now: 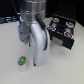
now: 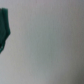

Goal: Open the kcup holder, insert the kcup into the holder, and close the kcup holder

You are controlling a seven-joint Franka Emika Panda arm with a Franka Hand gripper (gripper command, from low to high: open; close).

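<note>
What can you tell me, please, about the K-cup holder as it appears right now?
The kcup holder is a black, boxy unit at the exterior view's right, partly hidden behind the robot arm. Its top face has round slots that hold several pods with coloured lids. It rests flat on the white table. Nothing visibly grips it; its material is too blurred to judge. The wrist view does not show it clearly.

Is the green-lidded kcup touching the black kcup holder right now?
Apart. In the exterior view the kcup sits alone on the white table, with the arm and bare table between it and the kcup holder at the exterior view's right.
</note>
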